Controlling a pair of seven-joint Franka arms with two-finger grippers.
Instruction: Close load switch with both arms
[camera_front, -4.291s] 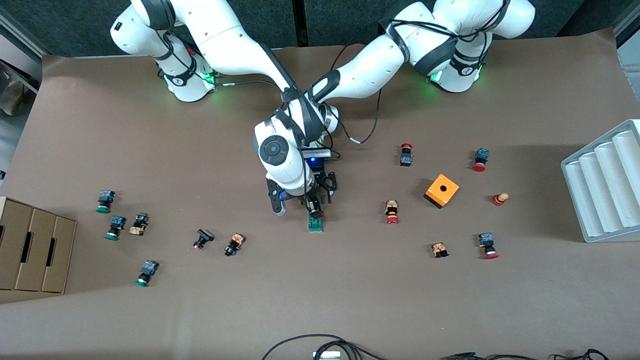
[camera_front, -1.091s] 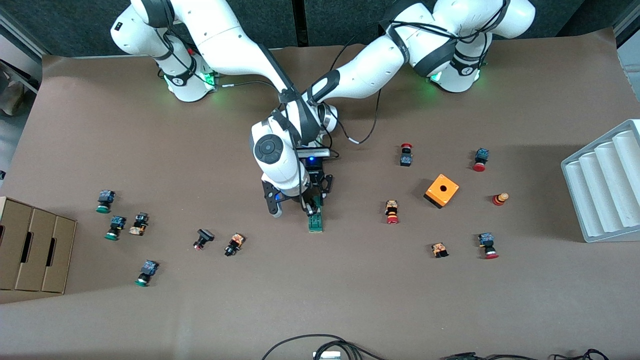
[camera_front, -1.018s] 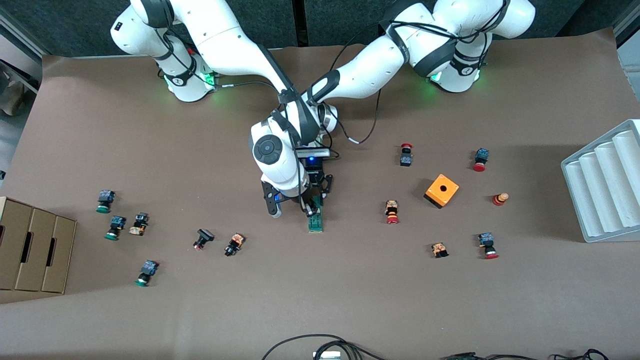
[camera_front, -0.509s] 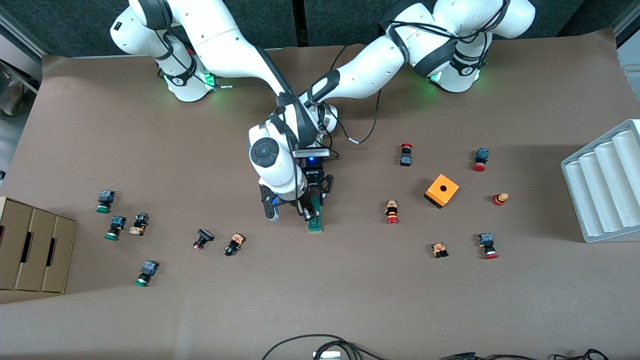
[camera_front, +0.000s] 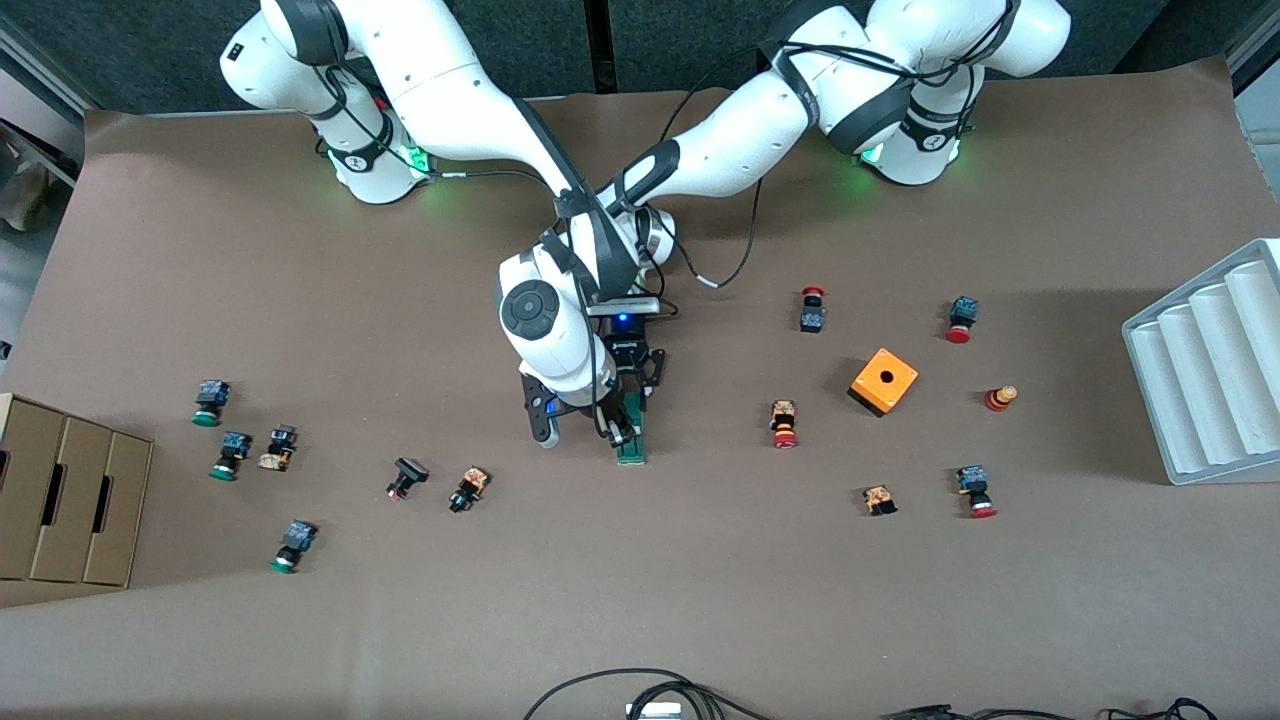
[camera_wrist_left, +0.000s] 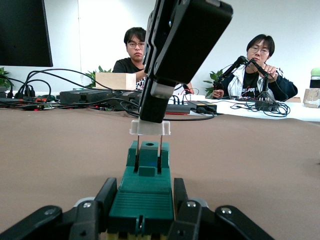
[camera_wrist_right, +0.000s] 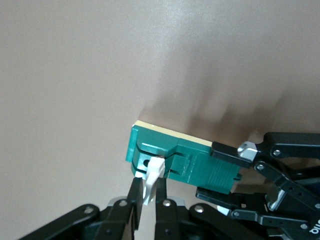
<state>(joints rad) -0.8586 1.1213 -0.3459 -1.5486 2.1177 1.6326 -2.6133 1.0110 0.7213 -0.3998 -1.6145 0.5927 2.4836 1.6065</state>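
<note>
from my seat the brown table (camera_front: 640, 600) filled the front view, with both arms (camera_front: 470, 80) reaching from their bases to meet over its middle. the load switch (camera_front: 631, 440) lay flat there, and from above the two wrists hid most of it, so only its end nearer the camera showed.

the wrist views gave me what the high camera could not. in the left wrist view the left gripper (camera_wrist_left: 142, 210) was clamped on the sides of the green body at one end, its fingers (camera_wrist_left: 102, 197) pressed against the block. farther along the block the right gripper (camera_wrist_left: 150, 131) came down from above, pinched on the white tab (camera_wrist_left: 150, 127), which stood raised above the block on two thin pins. the right wrist view showed the same from the side: the right gripper (camera_wrist_right: 146, 197) closed on the white tab at the block's free end, the left gripper's black linkage holding the opposite end.

around the work, an orange cube (camera_front: 884, 381) sat toward the left arm's end, with red-capped push buttons (camera_front: 784, 424) scattered near it. green-capped ones (camera_front: 208, 402) lay toward the right arm's end, near a cardboard box (camera_front: 70, 490) at the table edge. a white ribbed tray (camera_front: 1205, 365) stood at the left arm's edge. nothing lay just beside the switch, and the strip of table nearer the camera was bare apart from cables (camera_front: 640, 690) at its edge.
</note>
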